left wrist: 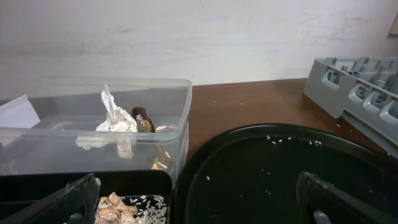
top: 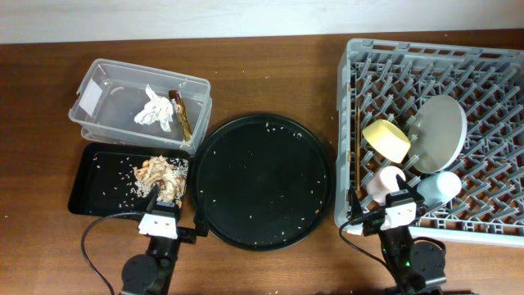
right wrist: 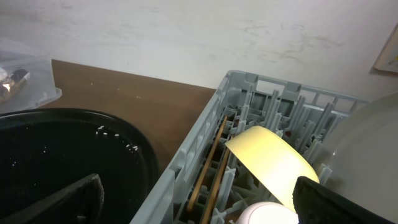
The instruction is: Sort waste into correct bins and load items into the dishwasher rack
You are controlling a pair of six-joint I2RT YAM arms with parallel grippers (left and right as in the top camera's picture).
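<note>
The grey dishwasher rack [top: 483, 65] at right holds the grey-green plate [top: 438, 131], yellow bowl [top: 386, 140], pink cup [top: 385, 182], light blue cup [top: 438, 188] and chopsticks [top: 359, 152]. The clear tub [top: 102, 86] holds the white tissue [top: 155, 107] and foil wrapper [top: 182, 115]. The black rectangular tray [top: 94, 176] holds brownish food scraps [top: 161, 172] with rice. My left gripper [left wrist: 199, 202] is open and empty over the tray's near edge. My right gripper [right wrist: 199, 199] is open and empty at the rack's near left corner, by the pink cup and chopsticks [right wrist: 211, 158].
A big round black tray [top: 262, 180] with scattered rice grains lies between the bins and the rack. The wooden table continues behind it to a white wall. Cables trail from both grippers at the front edge.
</note>
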